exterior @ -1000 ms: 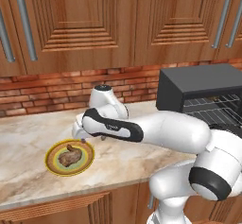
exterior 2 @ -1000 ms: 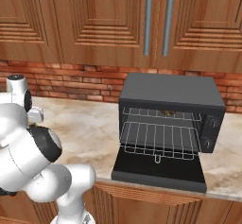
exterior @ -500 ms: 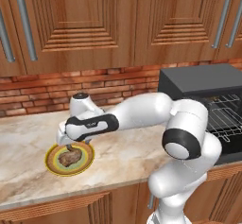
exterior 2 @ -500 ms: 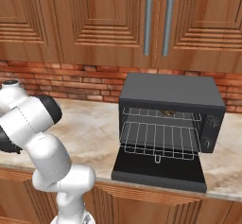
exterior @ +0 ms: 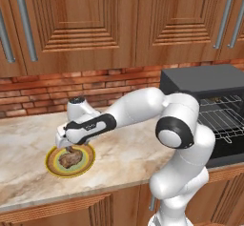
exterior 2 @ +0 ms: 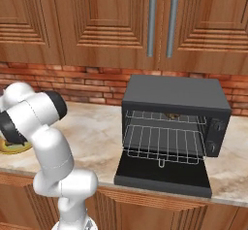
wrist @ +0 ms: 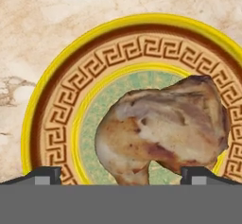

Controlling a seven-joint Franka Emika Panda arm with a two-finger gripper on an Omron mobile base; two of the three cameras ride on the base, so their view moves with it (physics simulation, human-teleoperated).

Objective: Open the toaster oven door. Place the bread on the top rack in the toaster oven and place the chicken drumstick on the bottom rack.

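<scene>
Already the toaster oven door (exterior 2: pixel 164 174) hangs open; the gripper (wrist: pixel 120 173), fingers spread wide and empty, hovers over the chicken drumstick (wrist: pixel 163 131) on its plate (wrist: pixel 61 109), ungrasped

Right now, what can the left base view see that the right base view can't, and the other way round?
Left base view: the chicken drumstick lying on the plate, with the open pincer poised just above it. Right base view: the toaster oven door folded down, the small knob, both wire racks from the front. Both share the toaster oven, the brick wall and the marble counter.
</scene>
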